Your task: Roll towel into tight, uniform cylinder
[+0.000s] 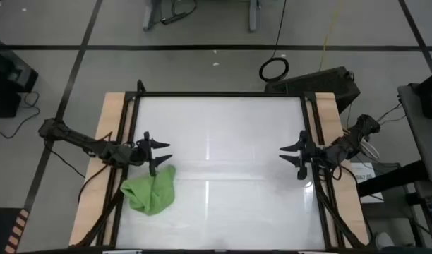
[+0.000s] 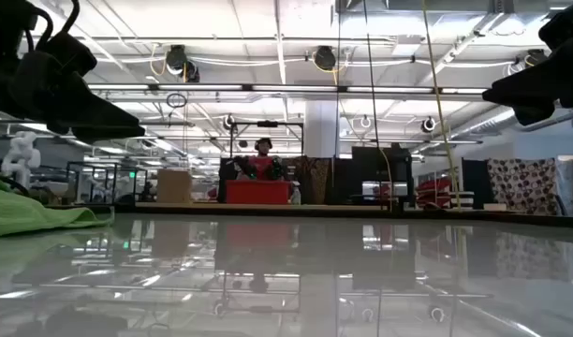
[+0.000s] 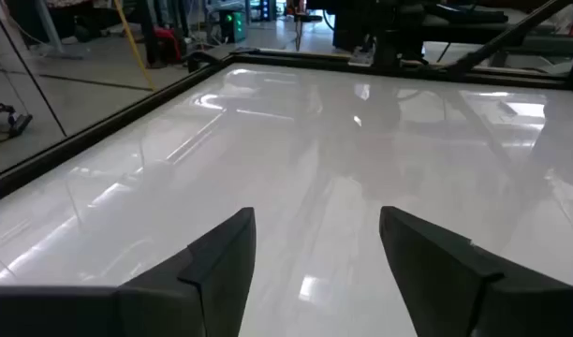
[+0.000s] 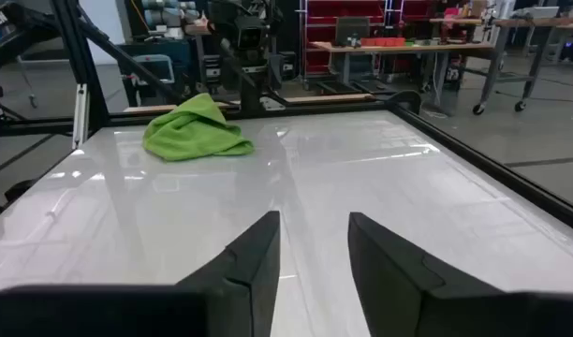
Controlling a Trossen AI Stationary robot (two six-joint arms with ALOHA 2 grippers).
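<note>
The towel (image 1: 151,191) is seen as a crumpled, unrolled heap of soft lime-green cloth near the left front part of the white surface (image 1: 230,141). In the low view only a flat green edge of it (image 2: 29,213) is shown, cut off at the picture's side, so its full shape cannot be judged there. In the right wrist view it (image 4: 195,128) is seen whole, bunched with a raised fold at one end.

The left hand (image 1: 158,152) is held just beside the towel's upper edge, apparently above the cloth rather than touching it, though this is hard to confirm from overhead. Its dark fingers (image 3: 221,267) are spread apart with nothing between them. The right hand (image 1: 292,156) is held at the far right of the surface, well apart from the towel, its fingers (image 4: 254,257) likewise parted and empty.

The surface is glossy, and ceiling lights are reflected in it.
</note>
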